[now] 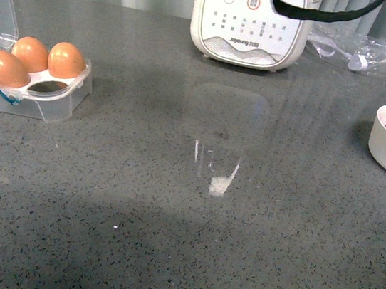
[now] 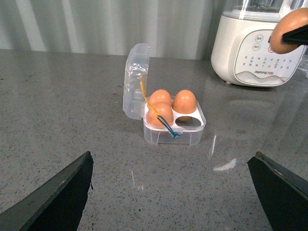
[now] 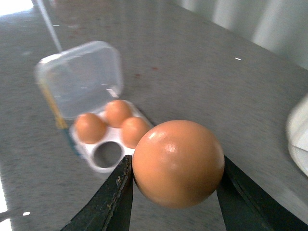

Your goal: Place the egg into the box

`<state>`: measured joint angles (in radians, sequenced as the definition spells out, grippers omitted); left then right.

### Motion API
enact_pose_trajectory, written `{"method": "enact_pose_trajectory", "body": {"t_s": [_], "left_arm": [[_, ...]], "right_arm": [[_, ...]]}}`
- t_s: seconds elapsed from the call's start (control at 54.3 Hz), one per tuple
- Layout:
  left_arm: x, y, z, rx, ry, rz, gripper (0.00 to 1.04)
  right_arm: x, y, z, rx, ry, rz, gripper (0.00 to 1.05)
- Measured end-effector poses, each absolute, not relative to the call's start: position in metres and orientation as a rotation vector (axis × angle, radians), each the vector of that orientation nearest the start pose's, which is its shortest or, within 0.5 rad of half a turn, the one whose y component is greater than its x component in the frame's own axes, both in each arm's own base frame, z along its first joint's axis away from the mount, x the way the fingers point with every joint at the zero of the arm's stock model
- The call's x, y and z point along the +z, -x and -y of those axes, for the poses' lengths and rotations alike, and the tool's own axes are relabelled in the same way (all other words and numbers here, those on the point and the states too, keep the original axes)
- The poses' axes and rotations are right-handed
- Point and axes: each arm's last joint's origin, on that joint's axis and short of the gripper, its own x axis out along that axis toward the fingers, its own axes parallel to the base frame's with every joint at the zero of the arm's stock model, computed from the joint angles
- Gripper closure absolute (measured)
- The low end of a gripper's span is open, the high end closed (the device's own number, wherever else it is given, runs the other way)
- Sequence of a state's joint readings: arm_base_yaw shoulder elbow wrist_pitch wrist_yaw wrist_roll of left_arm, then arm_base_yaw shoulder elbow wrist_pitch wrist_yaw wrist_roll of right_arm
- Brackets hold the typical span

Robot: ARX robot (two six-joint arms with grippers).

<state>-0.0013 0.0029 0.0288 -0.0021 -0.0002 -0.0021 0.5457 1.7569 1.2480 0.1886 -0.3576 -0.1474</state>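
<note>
Box (image 1: 49, 105) holds three eggs (image 1: 67, 60) — one cell (image 1: 49, 85) empty.

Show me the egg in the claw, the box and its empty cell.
held egg (image 3: 178, 163), right wrist view, middle of its shell.
box (image 2: 190, 136), left wrist view, its clear front wall.
empty cell (image 2: 188, 123), left wrist view, the open hole.

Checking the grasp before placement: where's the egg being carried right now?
The egg is clamped in the right gripper, in the air; in the front view it sits at the top edge, left of the white appliance, not yet over the box.
</note>
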Motion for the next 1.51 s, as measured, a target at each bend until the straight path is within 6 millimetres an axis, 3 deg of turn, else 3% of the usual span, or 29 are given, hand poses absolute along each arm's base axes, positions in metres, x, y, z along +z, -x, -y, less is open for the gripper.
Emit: {"method": "enact_pose_trajectory", "body": {"t_s": [0.147, 0.35, 0.589, 1.509], "left_arm": [[0.173, -0.096, 0.0, -0.001, 0.002, 0.024, 0.07], [0.173, -0.096, 0.0, -0.001, 0.002, 0.024, 0.07], [0.173, -0.096, 0.0, -0.001, 0.002, 0.024, 0.07], [0.173, -0.096, 0.0, -0.001, 0.002, 0.024, 0.07]], "right_arm": [[0.259, -0.324, -0.243, 1.058, 0.187, -0.242, 0.63], [0.228, -0.336, -0.267, 1.09, 0.186, -0.308, 0.63], [0.233, -0.349, -0.295, 1.121, 0.17, -0.288, 0.63], [0.195, -0.358, -0.307, 1.096, 0.195, -0.39, 0.63]]}}
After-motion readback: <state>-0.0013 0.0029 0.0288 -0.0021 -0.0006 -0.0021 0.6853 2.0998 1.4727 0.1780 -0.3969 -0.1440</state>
